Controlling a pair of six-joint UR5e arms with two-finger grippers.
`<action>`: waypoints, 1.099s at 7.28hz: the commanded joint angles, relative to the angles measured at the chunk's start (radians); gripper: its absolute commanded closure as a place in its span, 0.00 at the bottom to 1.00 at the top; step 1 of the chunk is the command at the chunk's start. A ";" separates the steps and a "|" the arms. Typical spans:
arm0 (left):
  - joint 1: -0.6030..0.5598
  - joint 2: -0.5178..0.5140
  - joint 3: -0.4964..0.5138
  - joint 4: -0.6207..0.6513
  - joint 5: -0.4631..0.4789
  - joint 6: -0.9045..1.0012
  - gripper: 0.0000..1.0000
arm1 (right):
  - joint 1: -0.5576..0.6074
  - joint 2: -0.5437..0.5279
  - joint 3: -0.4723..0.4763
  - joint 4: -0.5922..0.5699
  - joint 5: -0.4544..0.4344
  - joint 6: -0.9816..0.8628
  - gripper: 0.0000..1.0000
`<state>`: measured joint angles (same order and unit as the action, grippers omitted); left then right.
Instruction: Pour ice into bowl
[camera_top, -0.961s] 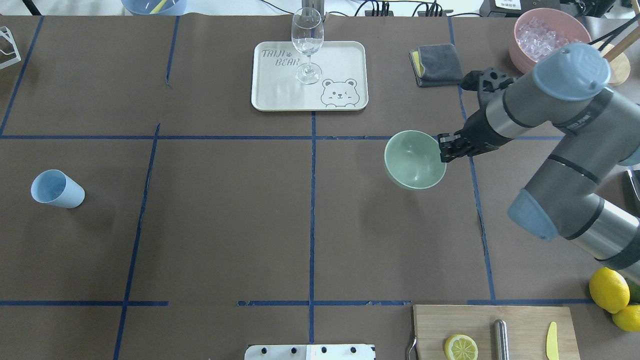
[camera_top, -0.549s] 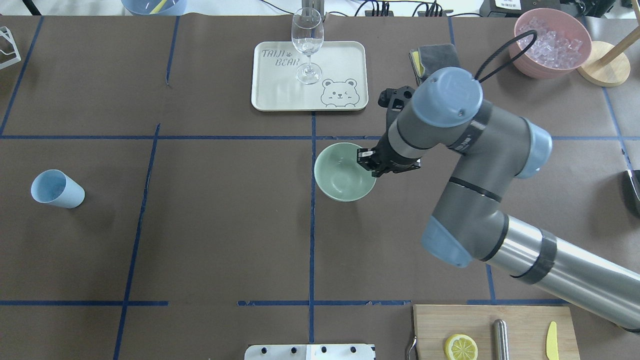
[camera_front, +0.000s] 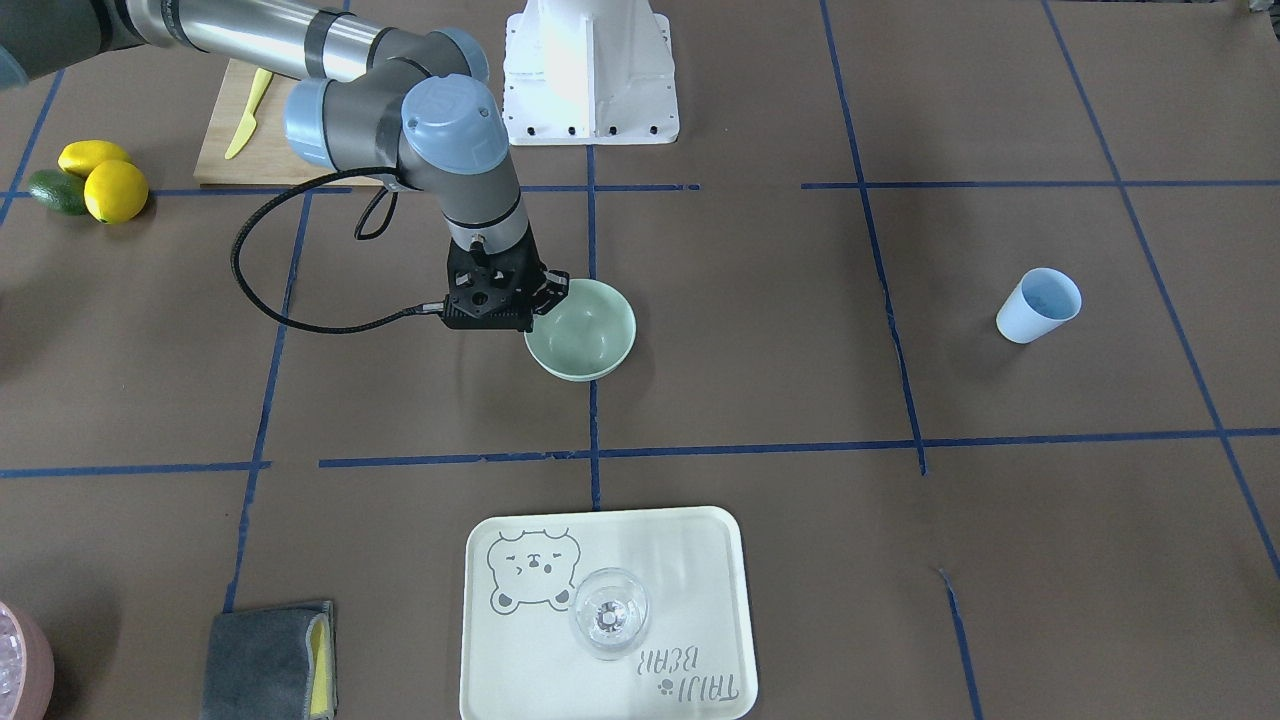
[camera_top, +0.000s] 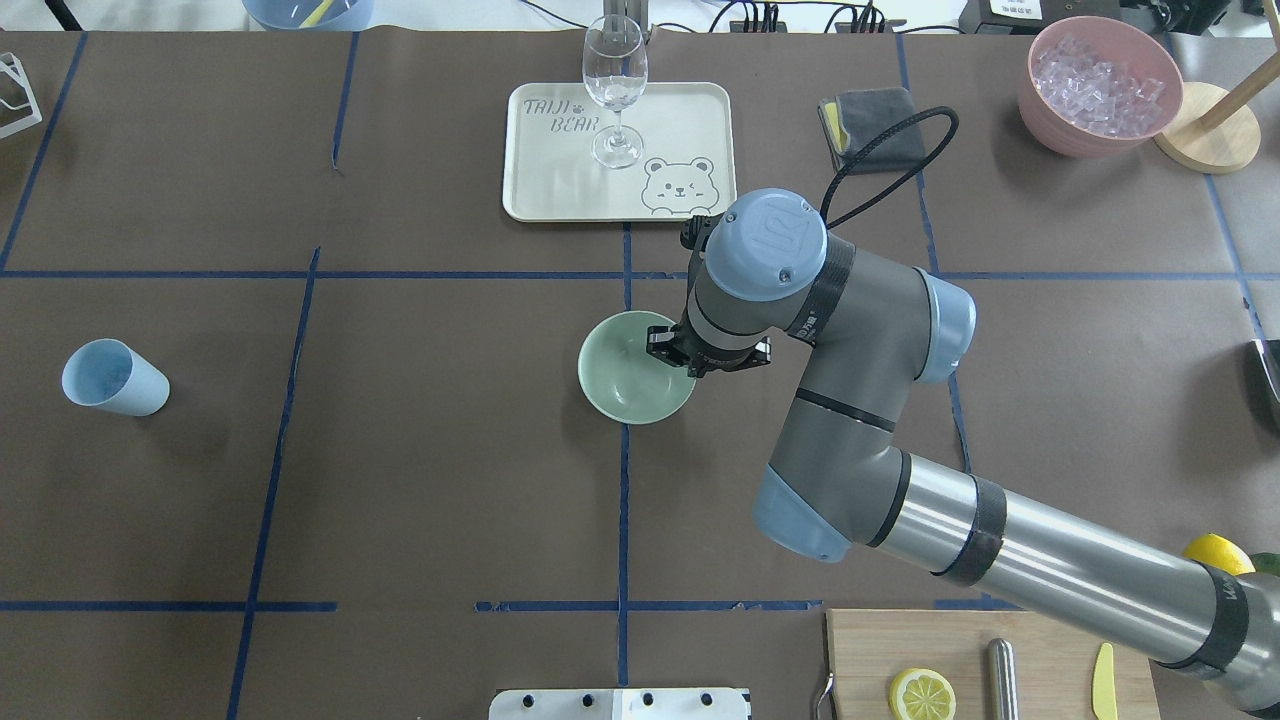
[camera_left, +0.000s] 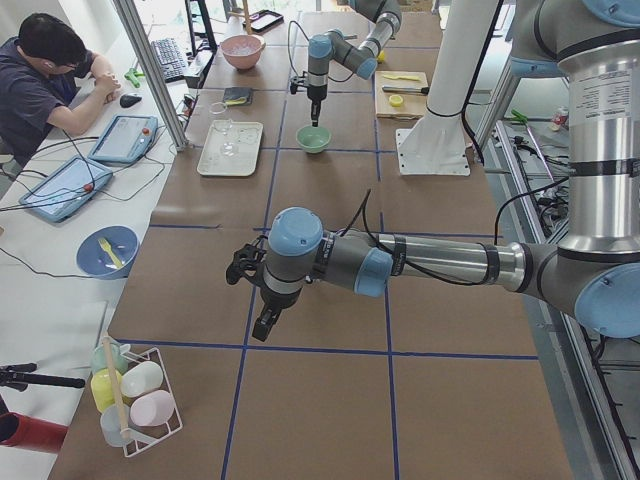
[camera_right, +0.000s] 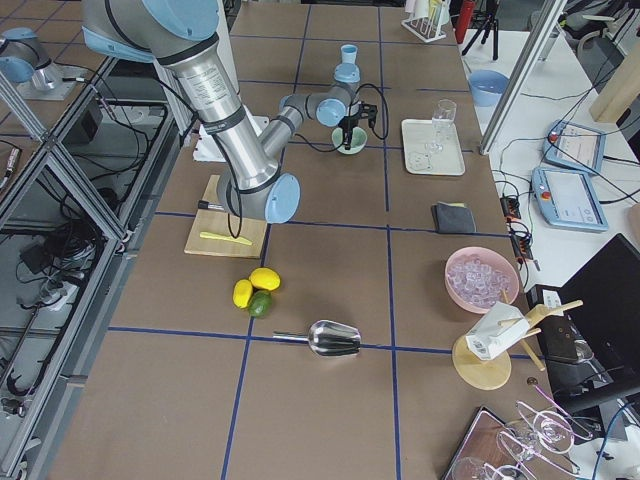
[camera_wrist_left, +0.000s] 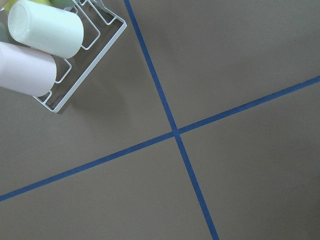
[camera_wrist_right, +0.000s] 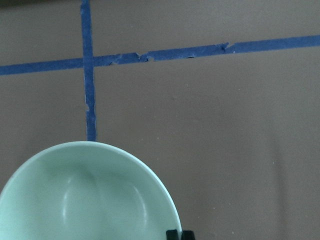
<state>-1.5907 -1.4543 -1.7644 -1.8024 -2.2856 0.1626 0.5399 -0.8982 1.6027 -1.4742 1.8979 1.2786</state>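
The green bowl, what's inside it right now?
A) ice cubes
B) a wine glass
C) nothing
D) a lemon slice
C: the mint-green bowl shows only its smooth, bare inside in the overhead and right wrist views, while the ice sits in the pink bowl at the table's far corner.

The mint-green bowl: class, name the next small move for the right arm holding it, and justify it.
Probably set the bowl down and open the right gripper, which pinches its rim. The bowl is empty and lies over the centre tape line, while the ice lies in the pink bowl near the table's far corner.
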 joint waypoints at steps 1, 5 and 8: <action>0.000 0.000 0.000 0.000 0.000 0.000 0.00 | -0.005 0.002 -0.003 0.008 0.001 0.001 1.00; 0.000 0.020 0.002 -0.005 0.000 -0.005 0.00 | 0.085 0.004 0.017 0.000 0.021 -0.054 0.00; 0.003 0.003 -0.001 -0.002 -0.002 -0.012 0.00 | 0.378 -0.118 0.046 -0.006 0.280 -0.404 0.00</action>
<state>-1.5894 -1.4410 -1.7644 -1.8069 -2.2860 0.1531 0.7838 -0.9500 1.6358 -1.4792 2.0703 1.0475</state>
